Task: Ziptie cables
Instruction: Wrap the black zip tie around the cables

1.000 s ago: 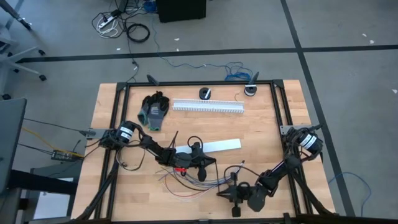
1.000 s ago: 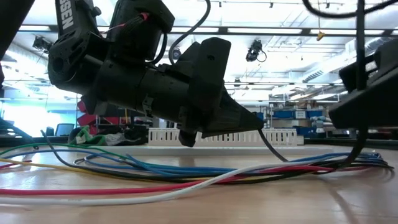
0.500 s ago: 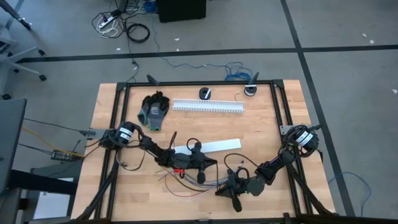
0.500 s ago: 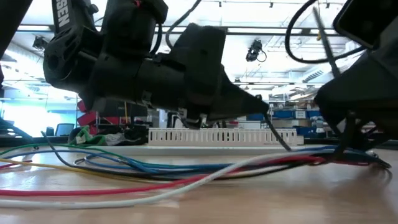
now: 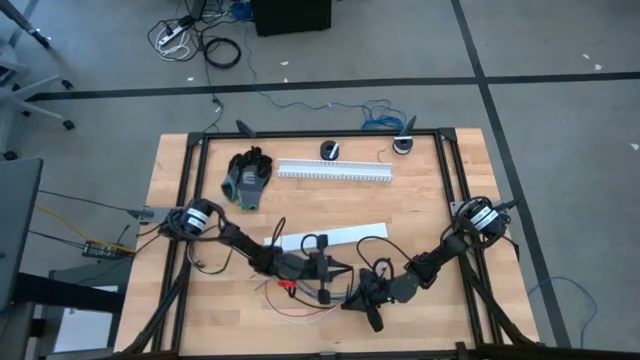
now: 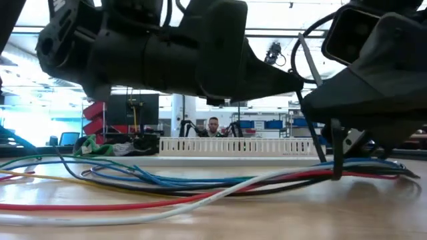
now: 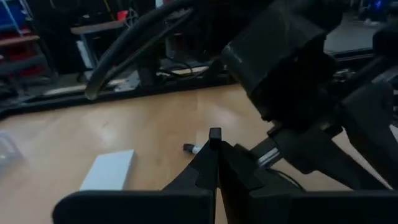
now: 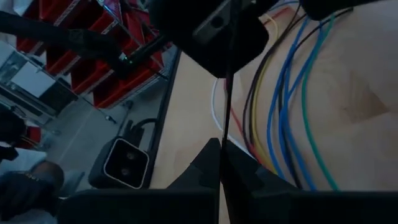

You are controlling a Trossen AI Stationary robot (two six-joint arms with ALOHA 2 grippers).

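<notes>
The cables (image 5: pixel 298 300) are several thin coloured wires, blue, red, white, green and yellow, lying loose on the wooden table (image 5: pixel 420 200) near its near edge; they also show in the low view (image 6: pixel 200 183) and the right wrist view (image 8: pixel 292 106). My left gripper (image 5: pixel 343 272) and right gripper (image 5: pixel 351 296) meet tip to tip just above the wires' right part. Both are shut on a thin black zip tie (image 6: pixel 333 150), which runs down to the wires. My left gripper pinches one thin end of the zip tie (image 7: pixel 214 133) between its shut fingertips, coming roughly level from the table's left. That end sticks out a little past the fingers. My right gripper pinches the zip tie's strip (image 8: pixel 227 74) between its shut fingers, coming from the table's right. In the low view the strip (image 6: pixel 334 160) hangs straight down from it onto the wires.
A white slotted duct (image 5: pixel 335 170) lies toward the far edge, with a pair of grey gloves (image 5: pixel 247 178) to its left. A flat white strip (image 5: pixel 345 235) lies just beyond the grippers. Two small round parts (image 5: pixel 330 150) (image 5: pixel 403 146) sit just inside the far frame rail.
My right gripper has moved toward the table's left and a little toward the far edge, up to my left gripper. My left gripper has shifted slightly toward the near edge. The zip tie strip below the right gripper now hangs upright over the wires.
</notes>
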